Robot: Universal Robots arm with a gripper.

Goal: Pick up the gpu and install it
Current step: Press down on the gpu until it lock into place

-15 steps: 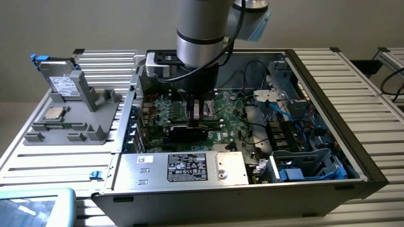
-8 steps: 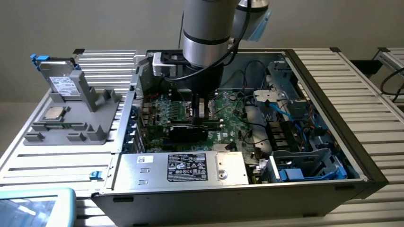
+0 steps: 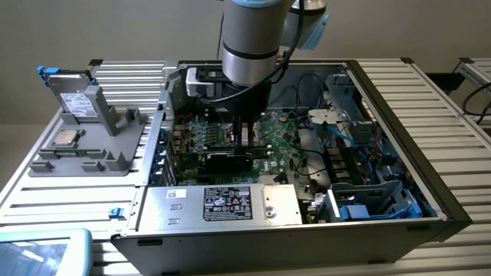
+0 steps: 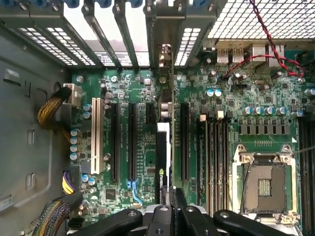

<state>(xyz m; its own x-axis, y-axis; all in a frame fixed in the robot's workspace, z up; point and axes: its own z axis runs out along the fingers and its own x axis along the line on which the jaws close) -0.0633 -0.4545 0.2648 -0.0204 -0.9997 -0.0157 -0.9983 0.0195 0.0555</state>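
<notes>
GPU (image 4: 164,162) stands on edge inside the open case (image 3: 399,86), clamped in the gripper (image 4: 170,204), whose fingers are pressed together on its near top edge. It sits over the motherboard (image 3: 288,141), low among the expansion slots. In the wrist view the card is a thin dark strip with a white-and-green label, running from the gripper toward the rear bracket openings (image 4: 162,34), between two black slots (image 4: 133,142) on one side and another (image 4: 185,140) on the other. Cannot tell whether its edge connector is already in a slot or just above it. Risks, as a judgement: if the card is slightly off the slot line, downward push could jam or bend it against the slot wall; the silver end bracket could catch on the case's rear frame; a tilted card would seat at one end only. The grip is narrow and at one end, so the card could pivot. The exterior view shows the arm (image 3: 249,40) coming straight down into the case, a stand (image 3: 100,138) on the exterior view's left holding a hard drive (image 3: 73,100) and CPU (image 3: 65,137), and the power supply (image 3: 222,204) at the near edge. The wrist view gives slot alignment, the empty CPU socket (image 4: 266,184) and cables (image 4: 51,110), which the arm hides from outside.
</notes>
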